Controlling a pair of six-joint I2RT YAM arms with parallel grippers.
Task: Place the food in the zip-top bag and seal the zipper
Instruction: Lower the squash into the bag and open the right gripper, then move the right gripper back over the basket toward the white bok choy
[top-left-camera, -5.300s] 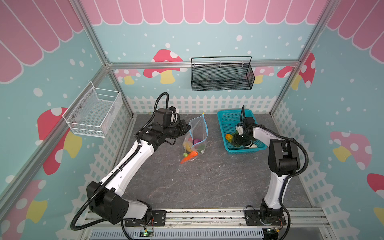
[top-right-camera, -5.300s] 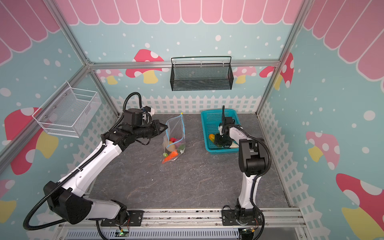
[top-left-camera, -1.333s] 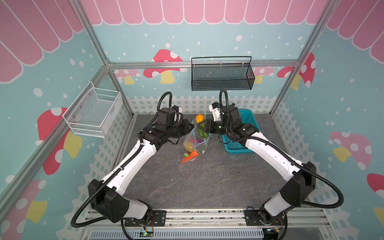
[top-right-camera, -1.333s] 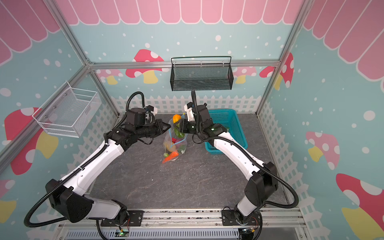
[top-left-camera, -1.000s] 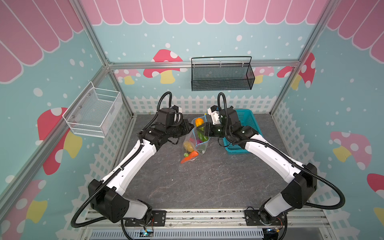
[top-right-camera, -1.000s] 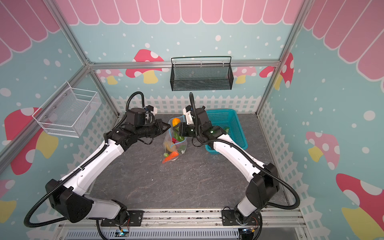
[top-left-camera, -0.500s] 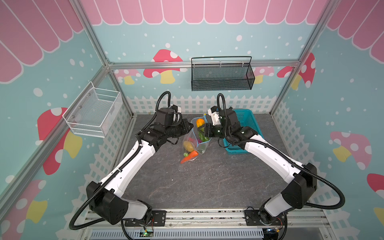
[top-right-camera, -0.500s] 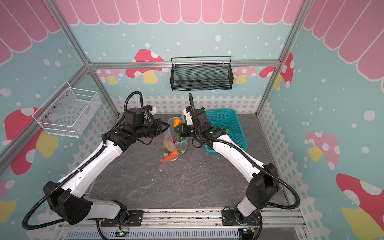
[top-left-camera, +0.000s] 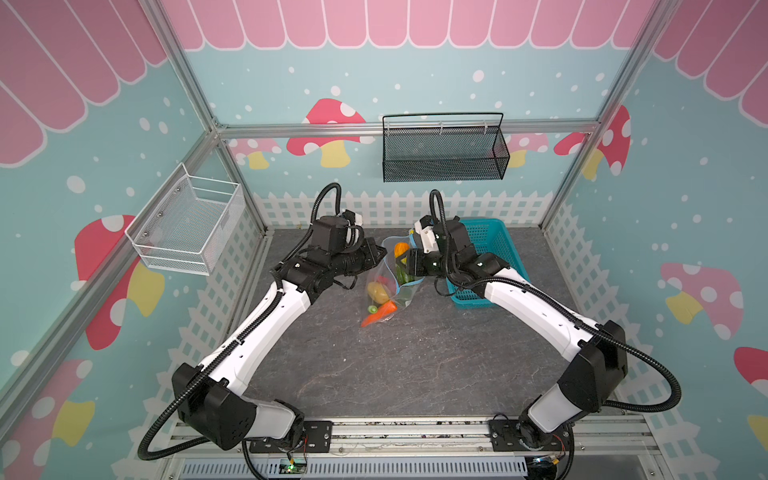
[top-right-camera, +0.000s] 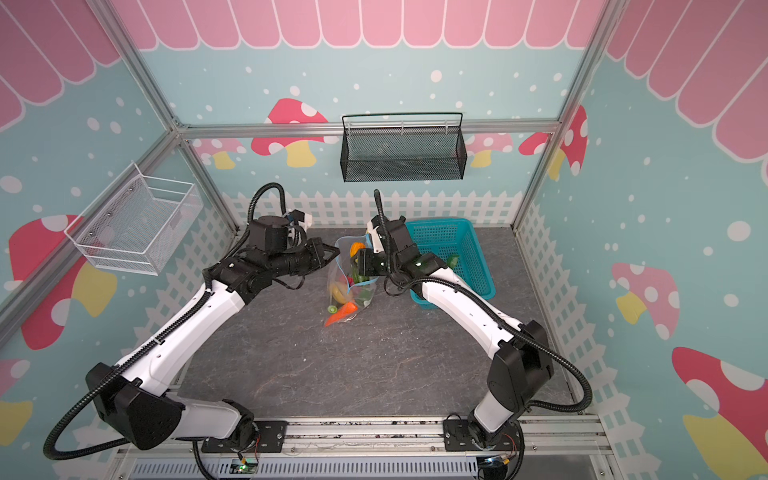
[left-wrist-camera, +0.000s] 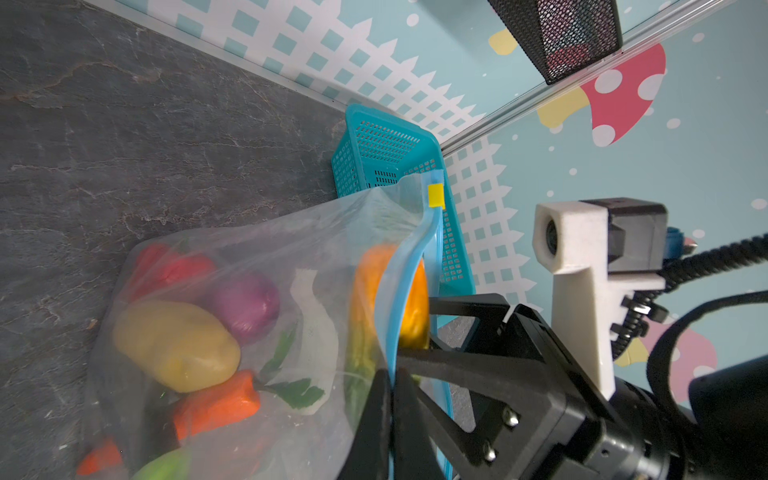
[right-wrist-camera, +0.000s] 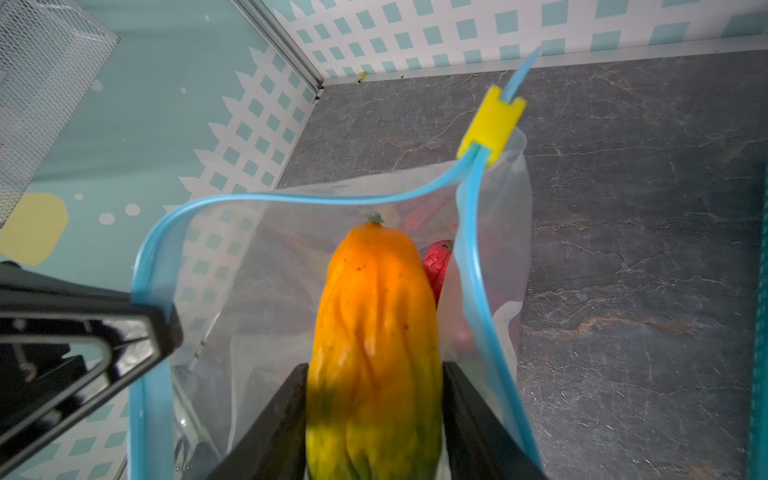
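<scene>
Counter (top-left-camera: 415, 365): zip-top bag (top-left-camera: 405, 293) stands mid-rear, soft, crinkly, light. Left pincer (left-wrist-camera: 390, 378) clamped on rim at zipper (right-wrist-camera: 291, 200), the best hold, keeping mouth agape. Right pincer (right-wrist-camera: 374, 372), in basket (top-left-camera: 488, 235) secs ago, now at mouth. Jaws flank orange-yellow piece (right-wrist-camera: 374, 299), stiff, slick; gripped or freed, can't tell. Slider (right-wrist-camera: 490, 124) at far end.

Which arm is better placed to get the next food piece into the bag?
Right: the right gripper holds the orange-green fruit at the open zip-top bag; the left gripper pinches the zipper.
</scene>
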